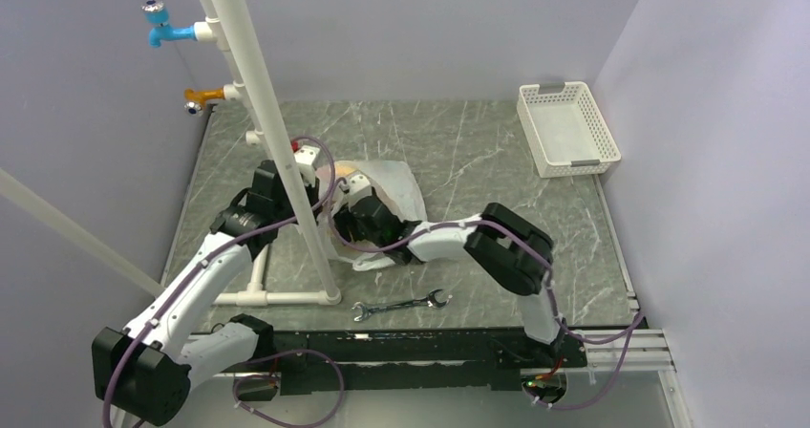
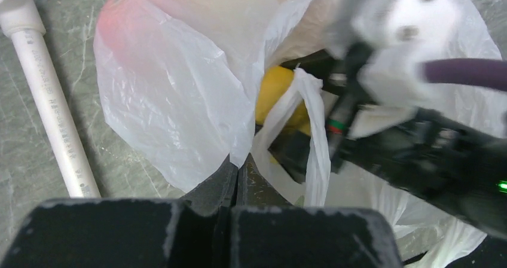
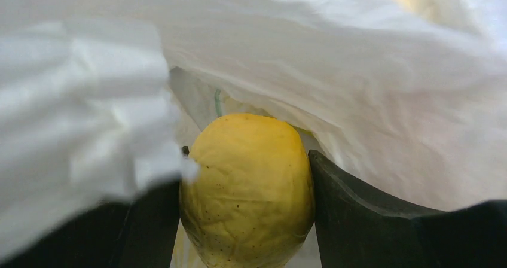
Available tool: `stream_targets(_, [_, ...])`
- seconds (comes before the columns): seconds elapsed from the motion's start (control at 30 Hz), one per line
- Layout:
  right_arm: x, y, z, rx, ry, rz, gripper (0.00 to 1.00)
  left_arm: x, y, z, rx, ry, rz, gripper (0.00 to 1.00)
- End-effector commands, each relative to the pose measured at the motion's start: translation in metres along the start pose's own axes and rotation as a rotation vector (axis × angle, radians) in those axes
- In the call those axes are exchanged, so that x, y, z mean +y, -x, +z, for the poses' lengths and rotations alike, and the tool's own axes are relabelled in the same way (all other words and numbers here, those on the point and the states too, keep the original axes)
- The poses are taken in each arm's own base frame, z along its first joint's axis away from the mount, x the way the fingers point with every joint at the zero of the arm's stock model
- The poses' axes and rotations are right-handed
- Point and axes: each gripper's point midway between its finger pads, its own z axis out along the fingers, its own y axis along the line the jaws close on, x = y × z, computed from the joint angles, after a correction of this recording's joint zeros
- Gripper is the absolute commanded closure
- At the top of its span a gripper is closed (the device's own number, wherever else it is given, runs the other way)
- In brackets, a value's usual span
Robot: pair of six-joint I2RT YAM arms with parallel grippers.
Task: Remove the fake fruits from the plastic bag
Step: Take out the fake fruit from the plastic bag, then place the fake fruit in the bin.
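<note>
My right gripper (image 3: 246, 181) clasps a yellow fruit (image 3: 248, 154) inside the plastic bag (image 3: 370, 70); my left gripper (image 2: 236, 181) pinches its nine-o'clock edge.

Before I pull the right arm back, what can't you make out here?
Top view: both arms cover most of the plastic bag, so the fruit count inside is unknown.
Left wrist view: the reddish shape is veiled by bag film and cut by the top edge; kind unclear.
Right wrist view: the yellow fruit loses its underside to the bottom edge, and a bag fold hides one jaw's tip.
</note>
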Motion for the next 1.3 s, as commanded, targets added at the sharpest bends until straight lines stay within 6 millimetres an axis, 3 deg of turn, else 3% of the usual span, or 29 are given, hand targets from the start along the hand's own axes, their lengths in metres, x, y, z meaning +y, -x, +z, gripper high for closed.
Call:
stream_targets(0.0, [-0.004,0.064,-0.041,-0.156,0.038,0.055,0.76,-0.018,0.028,-0.001,-0.036,-0.083,-0.004,1.0])
stream_targets(0.17, [-0.014,0.072,-0.069,-0.169,0.071,0.069,0.79,-0.024,0.042,-0.005,-0.016,-0.107,0.009,1.0])
stream_targets(0.37, [0.006,0.08,-0.102,-0.177,0.293,0.128,0.81,-0.012,0.023,0.005,-0.017,-0.063,0.037,1.0])
stream_targets(0.53, [0.012,0.091,-0.129,-0.199,0.428,0.18,0.83,-0.02,0.028,0.0,-0.054,-0.109,0.049,1.0])
stream_targets(0.67, [0.011,0.103,-0.147,-0.229,0.45,0.187,0.83,-0.019,0.029,-0.002,-0.065,-0.105,0.05,1.0])
stream_targets(0.77, [-0.001,0.122,-0.157,-0.254,0.419,0.22,0.84,-0.021,0.028,-0.002,-0.059,-0.113,0.049,1.0])
stream_targets(1.0, [-0.074,0.168,-0.177,-0.362,0.276,0.317,0.86,-0.024,0.028,-0.002,-0.059,-0.13,0.045,1.0])
stream_targets(1.17, [-0.166,0.194,-0.193,-0.434,-0.043,0.326,0.85,-0.026,0.029,-0.005,-0.065,-0.144,0.045,1.0])
stream_targets(1.27, [-0.234,0.196,-0.206,-0.439,-0.334,0.282,0.84,-0.027,0.03,-0.008,-0.073,-0.151,0.045,1.0])
